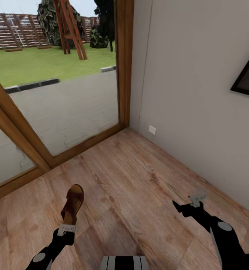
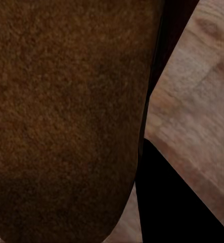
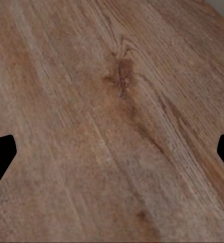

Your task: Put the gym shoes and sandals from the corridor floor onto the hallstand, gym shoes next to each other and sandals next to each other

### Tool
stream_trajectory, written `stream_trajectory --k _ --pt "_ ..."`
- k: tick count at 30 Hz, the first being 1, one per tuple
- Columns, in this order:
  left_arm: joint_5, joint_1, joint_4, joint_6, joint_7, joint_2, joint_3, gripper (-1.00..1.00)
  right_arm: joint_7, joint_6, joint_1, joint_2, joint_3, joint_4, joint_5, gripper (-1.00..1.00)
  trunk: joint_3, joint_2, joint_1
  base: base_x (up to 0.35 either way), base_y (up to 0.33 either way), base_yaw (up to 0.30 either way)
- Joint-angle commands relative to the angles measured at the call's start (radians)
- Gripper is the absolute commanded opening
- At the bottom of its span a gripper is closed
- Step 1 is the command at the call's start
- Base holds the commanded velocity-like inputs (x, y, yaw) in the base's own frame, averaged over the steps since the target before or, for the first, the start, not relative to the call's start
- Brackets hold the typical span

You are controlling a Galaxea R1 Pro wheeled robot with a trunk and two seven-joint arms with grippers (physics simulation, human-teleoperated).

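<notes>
One brown sandal [image 1: 73, 203] with a tan footbed points away from me over the corridor floor [image 1: 139, 176] at the lower left. My left gripper [image 1: 67, 227] is at its heel end and looks shut on it. Close up in the left wrist view, the sandal's brown leather [image 2: 61, 116] sits against a dark finger [image 2: 167, 202]. My right gripper [image 1: 185, 205] hangs open over bare planks at the lower right, and its fingertips [image 3: 0, 152] stand wide apart in the right wrist view. The gym shoes and the hallstand are out of view.
A wood-framed glass door [image 1: 64, 108] runs along the left and back, with paving and lawn outside. A plain wall [image 1: 191, 112] on the right carries a white socket [image 1: 152, 129] and a dark framed picture [image 1: 248, 77]. My base [image 1: 124, 262] is at the bottom.
</notes>
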Motion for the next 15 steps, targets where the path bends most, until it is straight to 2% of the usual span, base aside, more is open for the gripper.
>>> stream_trajectory --k 1,3,5,8,11,12,15 --pt "-0.006 0.007 0.0 -0.017 -0.005 -0.001 0.008 -1.0 0.006 -0.022 0.001 0.001 -0.003 0.033 0.005 1.0 0.005 0.0 -0.001 0.0 0.0 -0.197" --pt "0.023 0.031 0.0 -0.052 -0.005 -0.001 0.008 -1.0 -0.01 -0.131 0.006 0.001 -0.004 0.178 0.006 1.0 0.015 0.0 -0.001 0.0 0.0 -0.204" --pt "0.044 0.045 0.002 -0.072 -0.005 -0.003 0.008 -1.0 -0.059 -0.251 0.008 -0.001 -0.005 0.321 0.007 1.0 0.026 0.001 -0.002 0.0 0.0 -0.213" --pt "0.053 0.052 0.016 -0.082 -0.005 -0.003 0.009 -1.0 -0.132 -0.388 0.009 -0.005 -0.006 0.461 0.006 1.0 0.041 0.002 -0.004 0.0 0.0 -0.219" --pt "0.067 0.068 0.036 -0.089 -0.005 -0.002 0.019 -1.0 -0.253 -0.588 0.01 -0.009 -0.006 0.632 0.005 1.0 0.056 0.002 -0.005 0.0 0.0 -0.222" --pt "0.077 0.079 0.038 -0.092 -0.005 -0.001 0.027 -1.0 -0.339 -0.699 0.01 -0.01 -0.006 0.73 0.005 1.0 0.061 0.003 -0.006 0.0 0.0 -0.223" --pt "0.081 0.092 0.046 -0.096 -0.006 -0.002 0.031 -1.0 -0.439 -0.815 0.01 -0.011 -0.006 0.829 0.005 1.0 0.077 0.003 -0.007 0.0 0.0 -0.223"
